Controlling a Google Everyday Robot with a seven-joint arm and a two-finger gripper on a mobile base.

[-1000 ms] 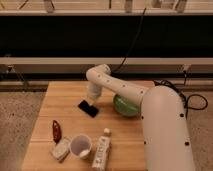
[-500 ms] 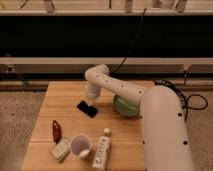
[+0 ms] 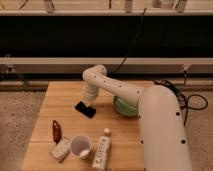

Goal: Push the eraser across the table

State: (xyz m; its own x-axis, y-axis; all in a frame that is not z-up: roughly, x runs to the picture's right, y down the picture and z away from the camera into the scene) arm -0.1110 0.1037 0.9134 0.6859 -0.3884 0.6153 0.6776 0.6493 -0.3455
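The eraser, a flat black slab, lies near the middle of the light-brown wooden table. My white arm reaches in from the right and bends down over it. The gripper hangs straight down at the eraser's far edge, shut, its tip touching or just above the slab. Nothing is held in it.
A green bowl sits right of the eraser, partly behind my arm. Along the front stand a small red object, a pale block, a white cup and a white carton. The table's left and far parts lie beyond the eraser.
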